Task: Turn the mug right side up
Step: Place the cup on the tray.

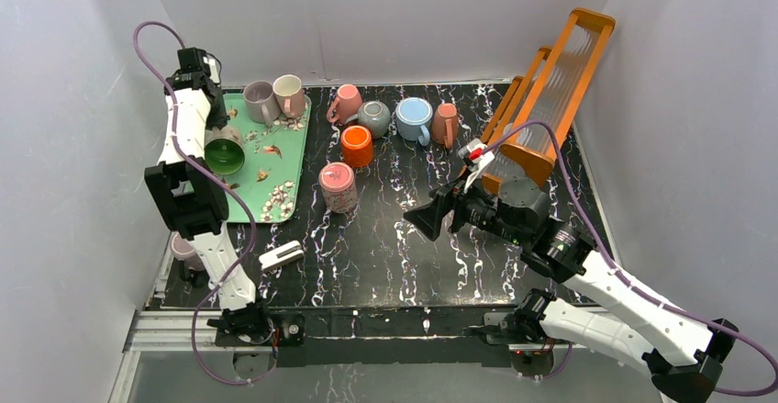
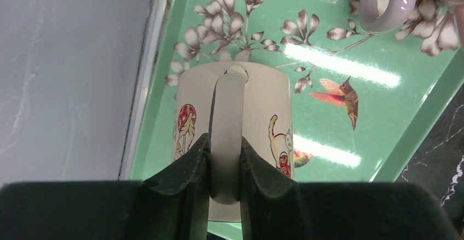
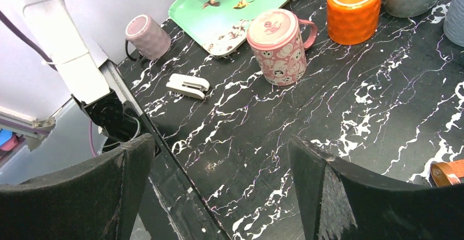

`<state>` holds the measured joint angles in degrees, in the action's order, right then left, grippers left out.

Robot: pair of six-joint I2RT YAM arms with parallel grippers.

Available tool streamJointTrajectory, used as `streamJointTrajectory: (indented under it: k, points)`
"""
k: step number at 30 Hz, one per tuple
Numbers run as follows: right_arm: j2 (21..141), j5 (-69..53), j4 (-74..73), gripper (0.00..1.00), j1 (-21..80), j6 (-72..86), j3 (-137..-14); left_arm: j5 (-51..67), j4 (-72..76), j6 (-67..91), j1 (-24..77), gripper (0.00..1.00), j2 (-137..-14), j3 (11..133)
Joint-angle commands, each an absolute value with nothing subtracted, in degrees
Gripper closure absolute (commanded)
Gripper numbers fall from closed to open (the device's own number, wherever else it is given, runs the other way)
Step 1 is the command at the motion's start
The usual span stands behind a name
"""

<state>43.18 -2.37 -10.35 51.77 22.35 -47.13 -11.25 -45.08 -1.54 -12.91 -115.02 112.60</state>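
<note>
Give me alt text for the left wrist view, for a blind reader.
The left end effector is shut on the handle of a cream mug printed with mushrooms and a cat, over a green tray patterned with flowers and a hummingbird. A lilac mug peeks in at top right.

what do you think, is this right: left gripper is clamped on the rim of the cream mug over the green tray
Not quite. The left gripper is clamped on the handle of the cream mug, not its rim, over the green tray. The left wrist view shows its fingers on either side of the handle.
</note>
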Motion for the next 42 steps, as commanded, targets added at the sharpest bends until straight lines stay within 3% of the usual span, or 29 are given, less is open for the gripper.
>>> streamJointTrajectory:
  k: [1, 8, 14, 21, 30, 33, 42]
  points:
    - [43.5, -2.9, -10.8, 0.01, 51.8, 22.3, -50.7, -7.6, -46.2, -3.1, -12.7, 1.0, -118.8, 115.2]
    - [43.9, -1.4, -10.4, 0.01, 51.8, 21.7, -50.6, -6.4, -45.8, -2.9, -12.7, 1.0, -128.9, 126.8]
    - [46.7, -0.5, -11.8, 0.01, 51.8, 20.0, -53.0, -4.3, -41.6, -3.7, -12.6, 0.87, -136.6, 132.9]
    - [48.0, 2.2, -10.7, 0.01, 51.8, 19.1, -53.3, -2.2, -29.0, -3.9, -12.4, 0.87, -138.7, 132.7]
    - [49.7, 1.0, -9.9, 0.01, 51.8, 20.7, -53.3, -0.5, -19.8, 2.7, -12.1, 0.47, -131.0, 125.8]
    - [48.5, 0.6, -10.2, 0.01, 51.8, 21.1, -52.9, -2.0, -19.9, 2.7, -11.9, 0.28, -126.4, 122.4]
    - [44.6, 1.0, -12.2, 0.01, 51.9, 20.9, -52.4, -11.4, -21.1, 5.3, -11.7, 0.27, -108.2, 104.9]
